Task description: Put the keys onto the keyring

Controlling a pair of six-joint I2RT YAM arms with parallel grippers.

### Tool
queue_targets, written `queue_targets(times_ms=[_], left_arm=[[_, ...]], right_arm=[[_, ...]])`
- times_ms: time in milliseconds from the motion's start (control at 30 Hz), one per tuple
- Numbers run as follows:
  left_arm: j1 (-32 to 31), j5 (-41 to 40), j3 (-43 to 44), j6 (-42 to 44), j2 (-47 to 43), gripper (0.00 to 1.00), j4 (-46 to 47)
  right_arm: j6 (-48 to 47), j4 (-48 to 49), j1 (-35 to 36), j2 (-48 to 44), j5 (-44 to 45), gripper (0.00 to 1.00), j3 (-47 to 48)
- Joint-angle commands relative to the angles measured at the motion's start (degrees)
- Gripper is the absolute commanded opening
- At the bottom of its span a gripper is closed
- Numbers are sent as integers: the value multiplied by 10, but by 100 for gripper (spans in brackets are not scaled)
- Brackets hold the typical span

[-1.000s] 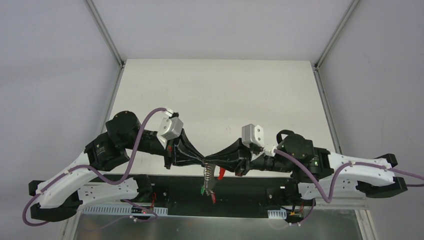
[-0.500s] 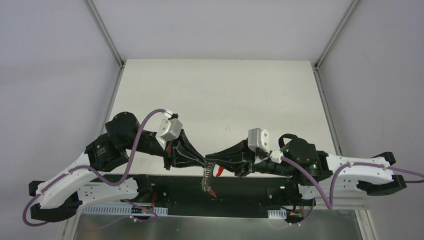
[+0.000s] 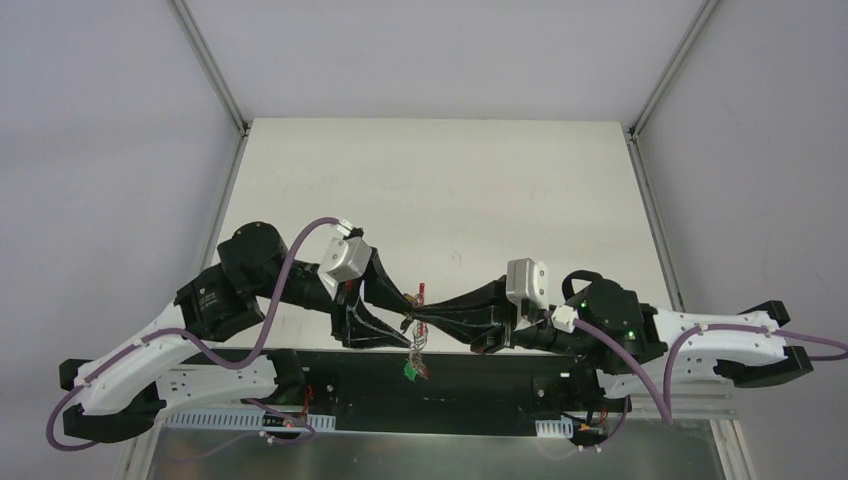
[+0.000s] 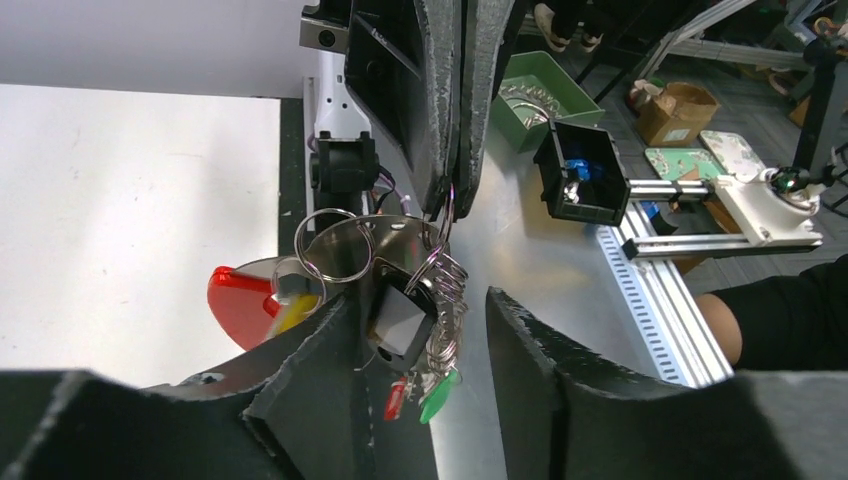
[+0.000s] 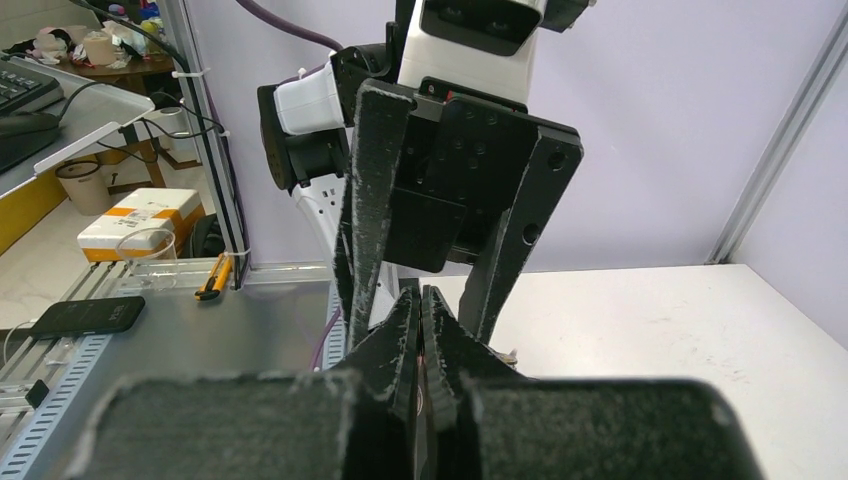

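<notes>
Both arms are meeting above the near edge of the tabletop (image 3: 450,190), their wrists facing each other; the right gripper (image 3: 422,322) is reaching in from the right with its jaws pressed fully together; in the left wrist view those jaws are pointing down from the top of the picture and pinching a thin silvery loop at the upper end of the keyring (image 4: 445,280); the keyring is hanging in the air from that pinch, well clear of the tabletop, its coil of metal loops running downward and its red plastic arc (image 4: 238,305) sticking out to the side; the keys (image 4: 432,350) are dangling in a tight bunch from the loops, with a black tag (image 4: 402,318) near the middle, a yellow tag (image 4: 290,312) beside the red arc, and a red tag (image 4: 397,397) and a green tag (image 4: 437,395) at the bottom; the left gripper (image 4: 420,300) is standing with its jaws moderately apart, one finger on each side of the bunch; one finger is sitting just beside the black tag, though I cannot tell whether it is touching, while the other is standing clearly apart from the metal; from above, the keys (image 3: 412,362) are showing just below the two fingertips, over the dark base rail.
</notes>
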Motion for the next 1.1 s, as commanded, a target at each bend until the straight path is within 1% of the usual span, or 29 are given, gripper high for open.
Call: queue_targets(times_ms=[0,67,200,400,733,900,1067], left_arm=[[0,-13,14,-1,-21,52,21],[0,-20,22,1,-29,55,21],[0,-28,34,5,-38,56,21],[0,-31,42,5,-35,56,22],[0,-27,27,-7,-24,54,57],[0,-20,25,-10,-18,52,69],[0,-12,23,-18,-12,46,83]], right_arm=[[-4,42,6,-16,10,0,11],[-2,40,7,-18,10,0,8],[1,39,7,-22,11,0,5],[-2,37,9,-18,14,0,8],[-4,53,9,-9,16,0,7],[-4,57,9,-7,16,0,6],[-4,59,9,-6,15,0,6]])
